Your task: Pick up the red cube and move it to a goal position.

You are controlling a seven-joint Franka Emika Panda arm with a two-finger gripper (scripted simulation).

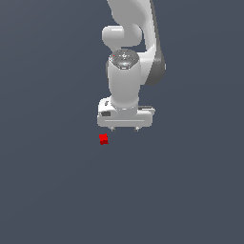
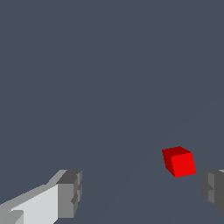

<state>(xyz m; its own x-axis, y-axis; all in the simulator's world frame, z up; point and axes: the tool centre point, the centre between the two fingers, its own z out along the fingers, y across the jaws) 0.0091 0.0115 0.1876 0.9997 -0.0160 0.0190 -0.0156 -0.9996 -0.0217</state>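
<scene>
The gripper (image 1: pixel 125 129) is seen just above the centre of the exterior view, its fingers (image 2: pixel 70 193) spread wide with nothing held between them. The red cube (image 1: pixel 103 139) is found slightly below and towards the exterior view's left of the gripper, apart from both fingertips.

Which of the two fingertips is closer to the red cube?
In the wrist view, the dark fingertip at the frame's edge; the red cube sits beside it, far from the other fingertip.
</scene>
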